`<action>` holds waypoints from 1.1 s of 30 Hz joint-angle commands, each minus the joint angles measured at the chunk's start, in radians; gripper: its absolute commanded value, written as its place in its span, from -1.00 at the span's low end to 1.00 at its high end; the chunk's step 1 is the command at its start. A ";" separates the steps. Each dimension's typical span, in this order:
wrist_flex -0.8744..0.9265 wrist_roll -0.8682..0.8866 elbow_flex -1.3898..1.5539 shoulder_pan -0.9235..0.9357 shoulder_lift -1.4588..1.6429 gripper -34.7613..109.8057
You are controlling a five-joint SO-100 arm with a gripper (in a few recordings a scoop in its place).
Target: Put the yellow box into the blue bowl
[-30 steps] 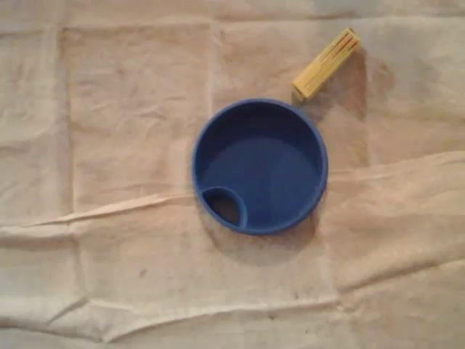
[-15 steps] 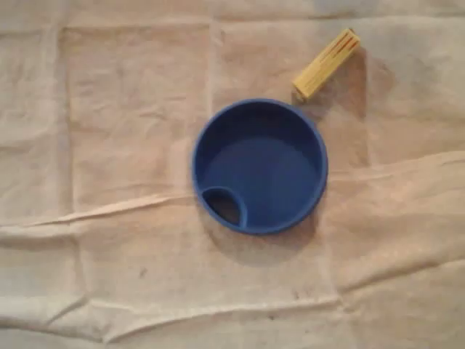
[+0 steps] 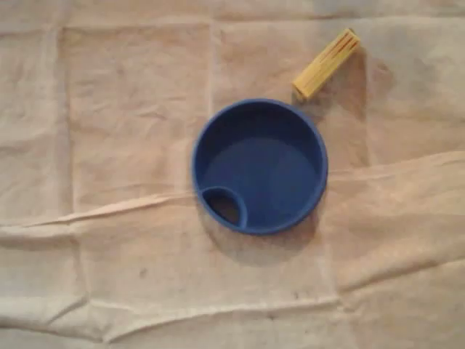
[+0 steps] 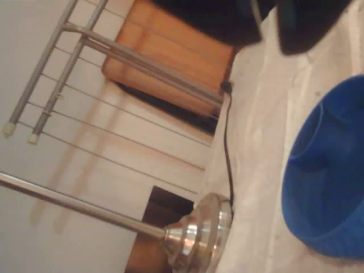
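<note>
Nothing is done yet — the yellow box (image 3: 326,63) lies on the table (image 3: 109,109) just off the empty blue bowl's (image 3: 259,166) rim at one o'clock — the gripper (image 4: 267,23) is too blurred to tell if it's open

This looks like a room in a home. A creased, fold-marked cloth (image 3: 131,145) covers the table under a plastic bowl (image 3: 261,167). Past the table edge, the wrist view shows a wire drying rack (image 4: 149,63), wooden furniture (image 4: 165,34), a chrome stand base (image 4: 199,230) and a loose cable (image 4: 227,153) against a plain wall (image 4: 68,170).
</note>
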 commanded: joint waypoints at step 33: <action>-0.003 -0.333 -0.242 0.006 -0.646 -0.52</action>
